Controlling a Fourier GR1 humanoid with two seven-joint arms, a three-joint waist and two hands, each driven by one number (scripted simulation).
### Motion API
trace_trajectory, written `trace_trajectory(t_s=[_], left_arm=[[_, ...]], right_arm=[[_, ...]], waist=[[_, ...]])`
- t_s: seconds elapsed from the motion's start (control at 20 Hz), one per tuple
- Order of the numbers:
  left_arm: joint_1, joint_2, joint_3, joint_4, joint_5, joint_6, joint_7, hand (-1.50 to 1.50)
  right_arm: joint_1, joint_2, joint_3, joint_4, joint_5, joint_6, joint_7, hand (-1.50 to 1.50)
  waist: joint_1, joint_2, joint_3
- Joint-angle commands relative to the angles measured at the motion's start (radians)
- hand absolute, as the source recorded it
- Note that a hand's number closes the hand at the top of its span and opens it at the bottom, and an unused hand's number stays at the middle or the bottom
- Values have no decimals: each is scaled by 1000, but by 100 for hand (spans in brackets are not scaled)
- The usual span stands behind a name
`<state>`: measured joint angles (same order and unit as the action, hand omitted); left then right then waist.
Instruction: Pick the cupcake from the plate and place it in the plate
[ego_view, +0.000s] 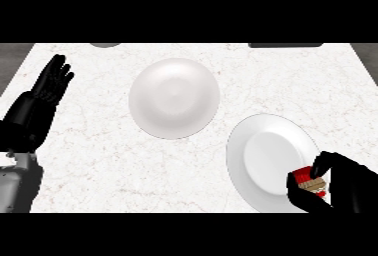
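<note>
A cupcake (310, 182) with a red wrapper and brown-and-white top sits at the lower right rim of a white plate (262, 150) in the head view. My right hand (343, 182) is curled round it, fingers above and thumb below, partly hiding it. A second plate (174, 97), off-white and bare, lies near the counter's middle, up and left of the first. My left hand (50, 82) rests open at the left edge, fingers pointing up, far from both plates.
The marbled white counter (96, 150) spreads under everything. A grey round object (107, 45) and a dark flat object (284, 45) peek in at the far edge. Grey floor shows past the counter's left and right sides.
</note>
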<state>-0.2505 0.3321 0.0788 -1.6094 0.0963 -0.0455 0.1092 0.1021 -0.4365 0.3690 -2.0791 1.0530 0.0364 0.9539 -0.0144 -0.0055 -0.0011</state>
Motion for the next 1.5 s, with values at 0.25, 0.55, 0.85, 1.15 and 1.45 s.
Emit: trace_trajectory(t_s=[0.25,0.55,0.85,1.15,1.45], left_arm=[[-8,-47,-33,12,-40,22,-16,0],[-20,-7,13,26,-19,-30,-26,0],[-76,-55,-9,52,-56,18,4,0],[-19,-28,10,-2,-22,-40,2,0],[-33,-53,-25,-33,-46,-27,19,0]], right_arm=[[-226,189,121,-85,45,-46,-16,150],[-512,358,95,71,12,74,19,150],[-741,434,72,362,-26,-43,58,150],[-889,436,54,680,-143,-265,10,150],[-1099,436,10,1058,-249,-397,-64,150]], waist=[[21,6,1],[24,7,0],[28,8,1],[42,10,1],[63,15,1]])
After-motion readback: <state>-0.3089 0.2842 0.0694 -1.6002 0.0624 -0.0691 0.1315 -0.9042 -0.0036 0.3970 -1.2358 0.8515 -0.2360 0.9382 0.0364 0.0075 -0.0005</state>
